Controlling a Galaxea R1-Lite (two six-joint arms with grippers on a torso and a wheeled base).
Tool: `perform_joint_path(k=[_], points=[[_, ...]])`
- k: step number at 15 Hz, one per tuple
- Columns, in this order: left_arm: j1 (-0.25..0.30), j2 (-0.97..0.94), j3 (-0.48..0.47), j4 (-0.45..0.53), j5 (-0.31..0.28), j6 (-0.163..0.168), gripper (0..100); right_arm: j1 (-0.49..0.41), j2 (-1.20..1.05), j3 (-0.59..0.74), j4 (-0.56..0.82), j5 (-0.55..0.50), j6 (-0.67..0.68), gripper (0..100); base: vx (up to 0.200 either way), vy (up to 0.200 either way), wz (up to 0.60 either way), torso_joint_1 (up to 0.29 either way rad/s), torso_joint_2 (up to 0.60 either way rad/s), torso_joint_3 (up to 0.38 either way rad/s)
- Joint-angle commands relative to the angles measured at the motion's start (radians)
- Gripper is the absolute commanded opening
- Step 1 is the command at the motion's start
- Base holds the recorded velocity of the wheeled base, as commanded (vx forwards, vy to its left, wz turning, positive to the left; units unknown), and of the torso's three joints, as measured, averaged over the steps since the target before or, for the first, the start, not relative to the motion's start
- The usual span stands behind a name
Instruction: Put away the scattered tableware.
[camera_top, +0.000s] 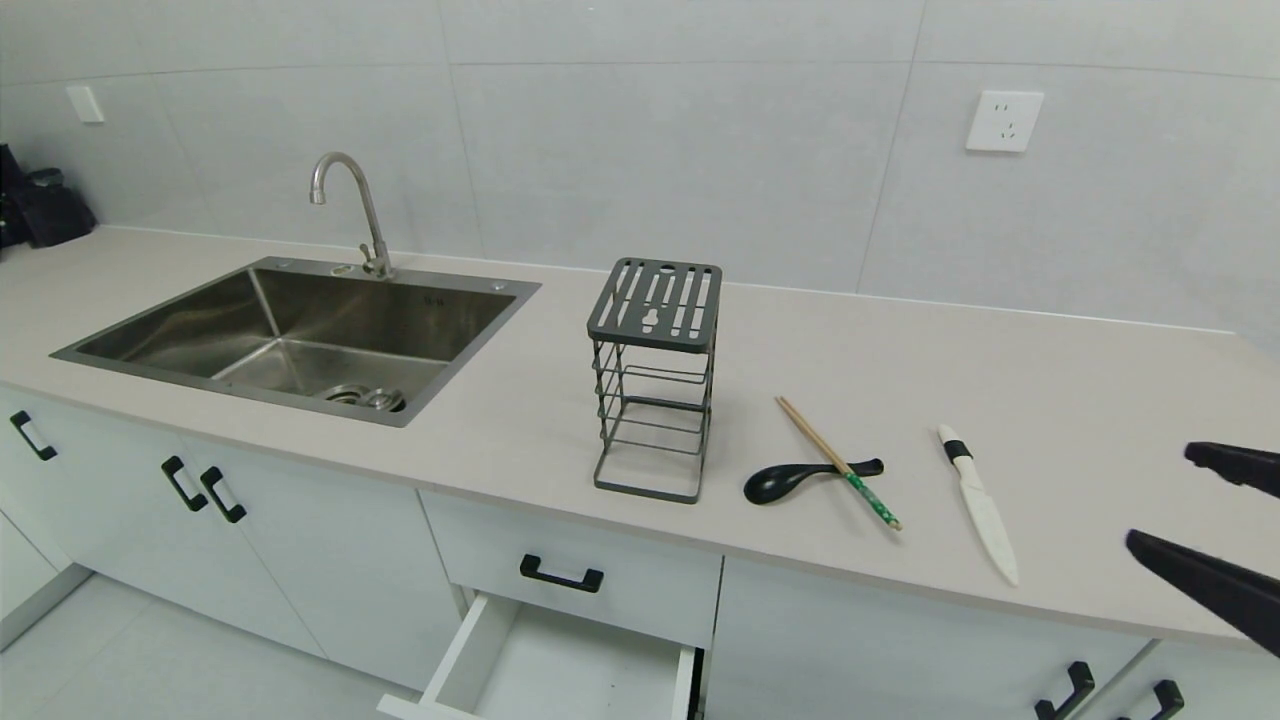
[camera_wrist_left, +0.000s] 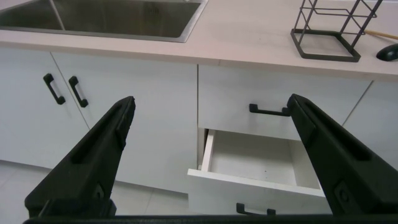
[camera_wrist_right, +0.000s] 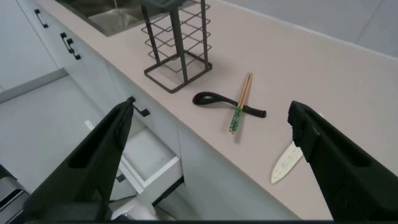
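Steel sink (camera_top: 400, 310) with curved faucet (camera_top: 368, 215); white wall socket (camera_top: 1004, 121) well apart.

countertop (camera_top: 850, 340) with rack (camera_top: 654, 308), spoon (camera_top: 790, 480), chopsticks (camera_top: 838, 462), knife (camera_top: 978, 503)

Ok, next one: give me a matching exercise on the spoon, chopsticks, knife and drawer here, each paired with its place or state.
Things:
1. black spoon
2. chopsticks
3. white knife
4. drawer

Places or states:
a. pulled open below the counter
b. lying across another utensil's handle
c. on its own, farthest from the wire rack
d. lying with its bowl end toward the wire rack

Pairs: 1-d, 2-b, 3-c, 4-a.
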Motion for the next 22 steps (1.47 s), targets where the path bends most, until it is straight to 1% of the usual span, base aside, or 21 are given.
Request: perform_joint_path(k=[1,2,3,4,5,6,8,10,14,16,17,18,22], points=[[0.0,0.001,0.0,0.0,0.0,0.0,100,0.088,0.193,-0.036,-0.001,-0.058,0.001,100,0.0,0.0,0.0,0.0,0.0,0.0],[0.0,0.001,0.0,0.0,0.0,0.0,100,0.125,0.231,-0.052,-0.001,-0.088,0.003,100,0.0,0.0,0.0,0.0,0.0,0.0],[0.0,0.001,0.0,0.0,0.0,0.0,100,0.138,0.249,-0.064,-0.001,-0.101,0.003,100,0.0,0.0,0.0,0.0,0.0,0.0],[0.0,0.001,0.0,0.0,0.0,0.0,100,0.181,0.311,-0.096,0.001,-0.142,0.003,100,0.0,0.0,0.0,0.0,0.0,0.0],[0.0,0.001,0.0,0.0,0.0,0.0,100,0.191,0.323,-0.101,0.001,-0.156,0.004,100,0.0,0.0,0.0,0.0,0.0,0.0],[0.0,0.001,0.0,0.0,0.0,0.0,100,0.2,0.367,-0.095,0.002,-0.208,0.012,100,0.0,0.0,0.0,0.0,0.0,0.0],[0.0,0.001,0.0,0.0,0.0,0.0,100,0.192,0.421,-0.076,0.004,-0.214,0.022,100,0.0,0.0,0.0,0.0,0.0,0.0],[0.0,0.001,0.0,0.0,0.0,0.0,100,0.178,0.475,-0.067,0.004,-0.234,0.061,100,0.0,0.0,0.0,0.0,0.0,0.0],[0.0,0.001,0.0,0.0,0.0,0.0,100,0.146,0.605,-0.081,0.001,-0.266,0.096,100,0.0,0.0,0.0,0.0,0.0,0.0],[0.0,0.001,0.0,0.0,0.0,0.0,100,0.12,0.697,-0.128,-0.002,-0.282,0.096,100,0.0,0.0,0.0,0.0,0.0,0.0],[0.0,0.001,0.0,0.0,0.0,0.0,100,0.12,0.697,-0.128,-0.002,-0.282,0.096,100,0.0,0.0,0.0,0.0,0.0,0.0],[0.0,0.001,0.0,0.0,0.0,0.0,100,0.115,0.782,-0.194,-0.004,-0.297,0.096,100,0.0,0.0,0.0,0.0,0.0,0.0],[0.0,0.001,0.0,0.0,0.0,0.0,100,0.115,0.915,-0.297,-0.005,-0.318,0.096,100,0.0,0.0,0.0,0.0,0.0,0.0]])
